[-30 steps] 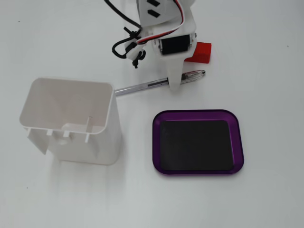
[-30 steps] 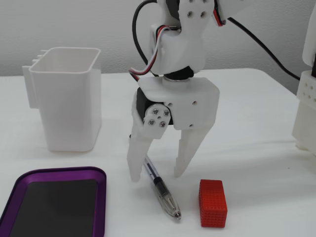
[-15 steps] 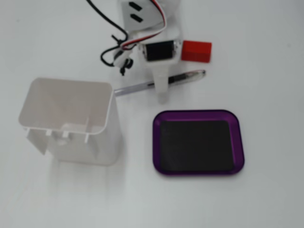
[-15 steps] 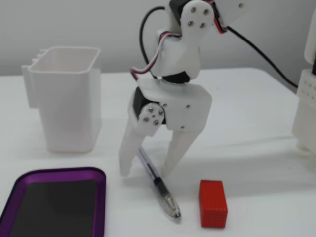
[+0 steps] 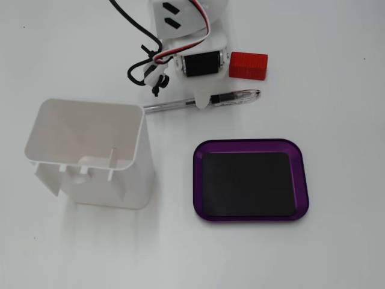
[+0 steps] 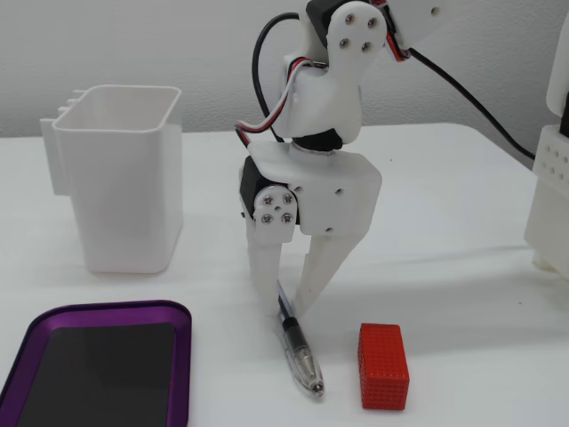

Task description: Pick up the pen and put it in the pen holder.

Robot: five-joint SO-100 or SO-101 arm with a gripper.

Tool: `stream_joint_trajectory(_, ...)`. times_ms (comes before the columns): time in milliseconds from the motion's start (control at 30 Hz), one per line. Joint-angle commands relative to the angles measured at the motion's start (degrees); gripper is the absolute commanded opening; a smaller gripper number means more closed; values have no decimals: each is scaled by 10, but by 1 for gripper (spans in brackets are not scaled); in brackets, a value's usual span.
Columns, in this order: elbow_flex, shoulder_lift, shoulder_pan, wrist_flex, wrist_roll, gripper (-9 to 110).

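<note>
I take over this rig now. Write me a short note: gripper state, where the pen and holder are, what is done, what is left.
Gripper: down at the table, fingers on either side of the pen; whether it is closed yet is unclear.
Pen: lying flat on the table, not lifted.
Pen holder: upright, empty in the overhead fixed view.
Done: approach.
Left: grip, lift, drop pen into holder.
</note>
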Motion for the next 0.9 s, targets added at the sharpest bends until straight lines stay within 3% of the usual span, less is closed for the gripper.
stream_joint_trajectory(0,-3,9,-5,26,-3,-1)
stream_joint_trajectory(433,-211,310,-4,233,69,-1)
stream_joint_trajectory(667,-337,342,17,205,293,-1)
stream_joint_trajectory(867,-349,269,88,126,453,-1)
